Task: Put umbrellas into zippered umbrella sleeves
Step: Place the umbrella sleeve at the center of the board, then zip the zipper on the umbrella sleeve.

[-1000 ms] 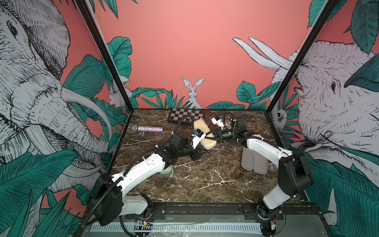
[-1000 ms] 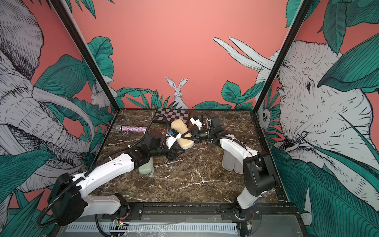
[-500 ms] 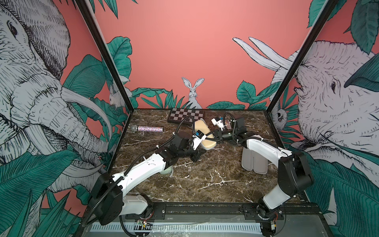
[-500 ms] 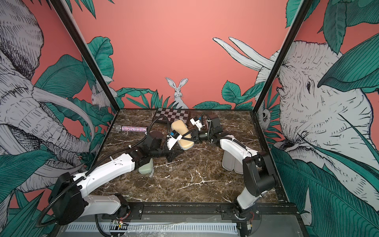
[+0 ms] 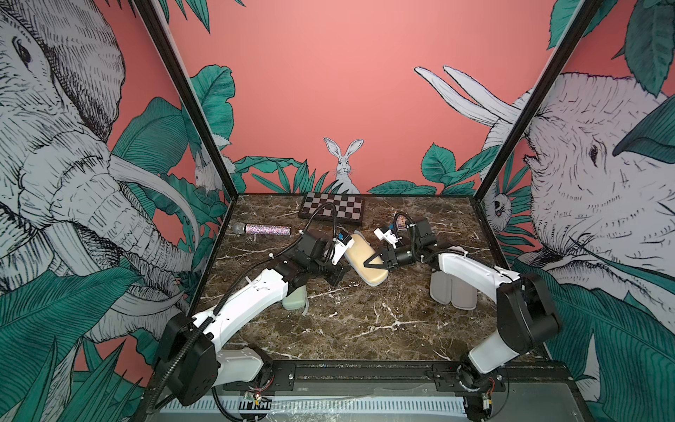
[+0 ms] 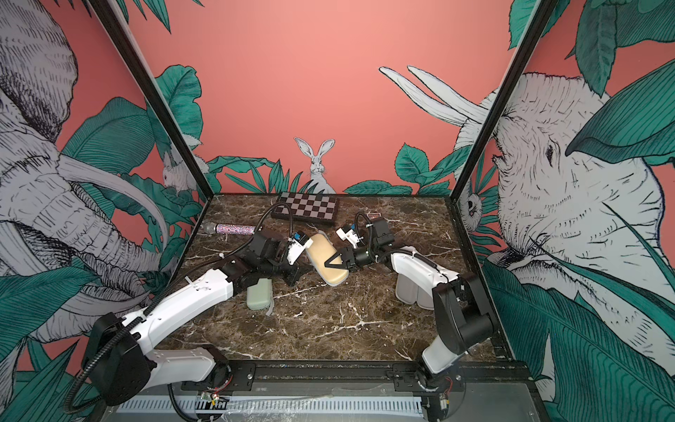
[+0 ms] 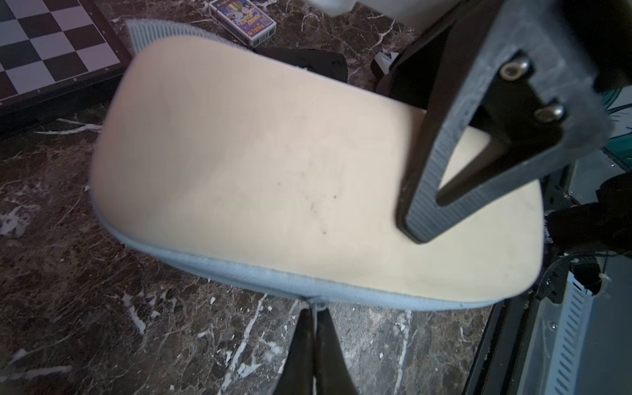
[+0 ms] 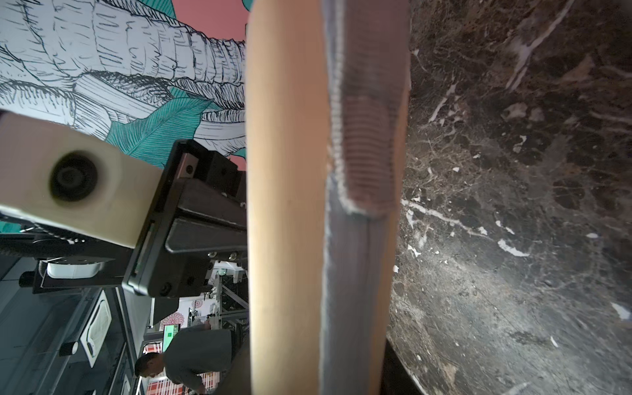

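The cream zippered umbrella sleeve [image 5: 359, 252] is held tilted above the table's middle, also in a top view [image 6: 321, 248]. My right gripper [image 5: 368, 263] holds its near end, one finger [image 7: 441, 164] pressed on the cream shell [image 7: 266, 164]. In the right wrist view the sleeve [image 8: 284, 205] stands edge-on, with its grey zipper band [image 8: 355, 280] gaping at the far part. My left gripper [image 7: 316, 309] is shut on the zipper pull at the sleeve's long edge. A closed mint green sleeve [image 5: 294, 297] lies under the left arm. An umbrella shows in part.
A pale grey open sleeve [image 5: 453, 292] sits under the right arm. At the back lie a checkered board box [image 5: 330, 208], a glittery microphone [image 5: 263, 229] and a small card box [image 7: 242, 20]. A black umbrella [image 7: 304, 61] lies behind the cream sleeve.
My left gripper's jaws have closed onto the zipper pull at the cream sleeve's edge. The right arm has kept its hold and moved the sleeve down and toward the front.
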You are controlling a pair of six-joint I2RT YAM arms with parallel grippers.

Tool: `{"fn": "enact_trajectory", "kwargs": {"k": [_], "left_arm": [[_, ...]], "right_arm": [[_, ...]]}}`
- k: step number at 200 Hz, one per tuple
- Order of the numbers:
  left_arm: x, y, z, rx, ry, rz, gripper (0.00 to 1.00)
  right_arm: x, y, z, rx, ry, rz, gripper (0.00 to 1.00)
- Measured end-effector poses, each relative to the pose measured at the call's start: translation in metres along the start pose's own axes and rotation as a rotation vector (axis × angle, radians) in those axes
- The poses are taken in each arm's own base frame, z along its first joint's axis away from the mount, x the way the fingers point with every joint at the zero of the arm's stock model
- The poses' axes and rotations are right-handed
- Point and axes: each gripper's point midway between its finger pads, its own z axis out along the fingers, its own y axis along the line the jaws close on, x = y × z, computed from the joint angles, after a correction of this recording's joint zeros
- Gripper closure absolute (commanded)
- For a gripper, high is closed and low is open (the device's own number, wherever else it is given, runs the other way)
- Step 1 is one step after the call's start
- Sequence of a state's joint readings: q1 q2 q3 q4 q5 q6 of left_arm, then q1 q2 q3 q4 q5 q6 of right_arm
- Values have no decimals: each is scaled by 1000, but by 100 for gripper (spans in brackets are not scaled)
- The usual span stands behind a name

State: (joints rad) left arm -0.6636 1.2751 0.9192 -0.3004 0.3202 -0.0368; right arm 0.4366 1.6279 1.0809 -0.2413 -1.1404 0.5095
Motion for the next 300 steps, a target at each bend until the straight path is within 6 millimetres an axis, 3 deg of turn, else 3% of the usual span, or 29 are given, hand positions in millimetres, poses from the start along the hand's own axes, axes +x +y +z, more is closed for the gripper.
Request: {"fn": "enact_trajectory", "kwargs": {"k": [27,48,87,119,151,174,195,211,228,255,280,300], "left_arm": [[24,7,20,-8,19,-77,100],[50,11,37,-11,52,-153,100],[82,5,68,3,110,-252,100],[88,-1,80,28,126,-295,100],[90,-1,82,31,134,-317,100],[90,-1,85,31,142,-329,100],[87,0,89,32,147,-334,100],[87,0,92,37,154,-339,100],[89,-1,93,42,162,-343,100],[90,-1,93,44,165,-345,100],[90,0,93,42,168,-361,100],[91,3,92,42,170,-371,100]], "right_arm": [[-3,-29,14,47,69,48,96],[3,-55,26,92,137,95,82],[19,-90,30,232,199,152,40],[3,-119,10,449,162,84,12],[-1,-131,-18,630,118,19,11],[16,-109,-35,742,74,-171,12],[35,-78,-26,785,76,-424,10],[40,-67,-10,794,116,-566,10],[38,-76,6,822,163,-640,9],[40,-108,24,874,232,-667,8],[40,-129,26,928,267,-672,11],[41,-141,25,965,301,-672,19]]}}
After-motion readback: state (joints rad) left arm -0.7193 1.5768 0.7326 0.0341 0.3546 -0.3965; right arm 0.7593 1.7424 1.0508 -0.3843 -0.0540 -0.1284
